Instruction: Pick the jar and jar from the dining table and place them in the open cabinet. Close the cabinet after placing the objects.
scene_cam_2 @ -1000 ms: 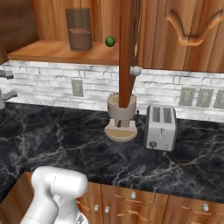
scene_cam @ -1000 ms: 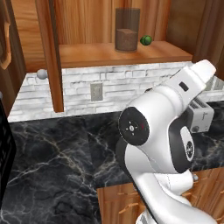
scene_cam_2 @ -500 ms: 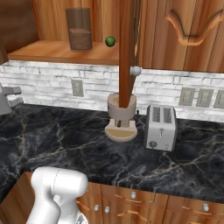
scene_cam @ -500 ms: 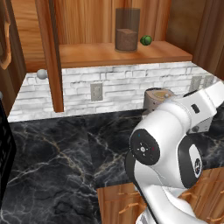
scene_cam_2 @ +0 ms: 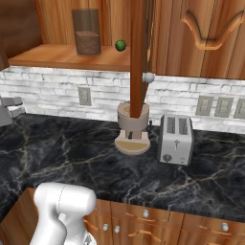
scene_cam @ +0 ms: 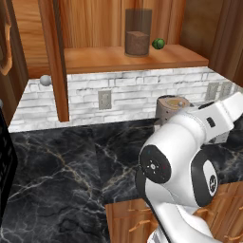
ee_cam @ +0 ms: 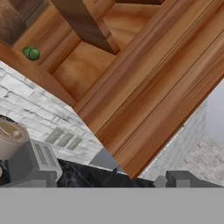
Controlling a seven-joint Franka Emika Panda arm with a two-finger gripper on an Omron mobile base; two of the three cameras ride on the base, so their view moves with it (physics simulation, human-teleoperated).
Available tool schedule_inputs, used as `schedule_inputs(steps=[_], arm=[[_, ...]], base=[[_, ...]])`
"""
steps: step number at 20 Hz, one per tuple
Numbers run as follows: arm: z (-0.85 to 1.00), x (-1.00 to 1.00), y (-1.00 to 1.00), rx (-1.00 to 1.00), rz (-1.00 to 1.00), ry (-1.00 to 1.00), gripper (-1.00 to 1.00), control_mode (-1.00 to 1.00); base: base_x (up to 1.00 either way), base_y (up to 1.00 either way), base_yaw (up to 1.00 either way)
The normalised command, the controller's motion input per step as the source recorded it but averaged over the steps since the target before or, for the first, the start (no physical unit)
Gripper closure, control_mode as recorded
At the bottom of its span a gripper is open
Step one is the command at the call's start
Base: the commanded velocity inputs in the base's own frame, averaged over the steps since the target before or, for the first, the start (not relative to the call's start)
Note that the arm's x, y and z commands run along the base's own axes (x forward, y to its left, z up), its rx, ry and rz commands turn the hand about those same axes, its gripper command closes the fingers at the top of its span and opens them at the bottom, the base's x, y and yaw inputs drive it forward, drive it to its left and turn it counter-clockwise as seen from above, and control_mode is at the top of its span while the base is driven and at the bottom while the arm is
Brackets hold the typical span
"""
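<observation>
A jar [scene_cam: 137, 34] with a terracotta-brown lower half stands upright on the shelf of the open cabinet [scene_cam: 118, 59], next to a small green ball [scene_cam: 159, 43]. From the other side the same jar [scene_cam_2: 86, 33] stands left of the cabinet's open door [scene_cam_2: 139, 57]. The hand view catches a corner of the jar [ee_cam: 8, 22] at top left. My arm [scene_cam: 190, 156] reaches off to the right. The grey gripper [scene_cam_2: 9, 107] pokes in at the left edge of the right base view, open, with nothing between its fingers. The dining table is out of view.
A black marble counter [scene_cam_2: 72, 153] backed by white brick tiles carries a grey-brown round appliance [scene_cam_2: 133, 127] on a tan base and a grey toaster [scene_cam_2: 176, 139]. The left cabinet door [scene_cam: 54, 61] hangs open with a silver knob [scene_cam: 45, 80]. Wooden drawers [scene_cam_2: 153, 222] run below.
The upper arm has swung lower and further right in the left base view. The gripper has edged slightly into the right base view. The jar and the ball have not moved.
</observation>
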Motion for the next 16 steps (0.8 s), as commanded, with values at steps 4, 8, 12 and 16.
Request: schedule_inputs(steps=[4, 8, 12, 16], arm=[[-0.03, -0.4, 0.0, 0.0, -0.04, -0.01, -1.0, -1.0], [-0.02, -0.2, 0.0, 0.0, -0.02, -0.01, -1.0, 1.0], [0.0, 0.0, 0.0, 0.0, 0.0, 0.0, -1.0, 1.0], [0.0, 0.0, 0.0, 0.0, 0.0, 0.0, -1.0, 1.0]], base=[[0.0, 0.0, 0.0], [-0.68, -0.01, -0.14], [-0.85, -0.08, -0.28], [-0.47, -0.5, -0.29]])
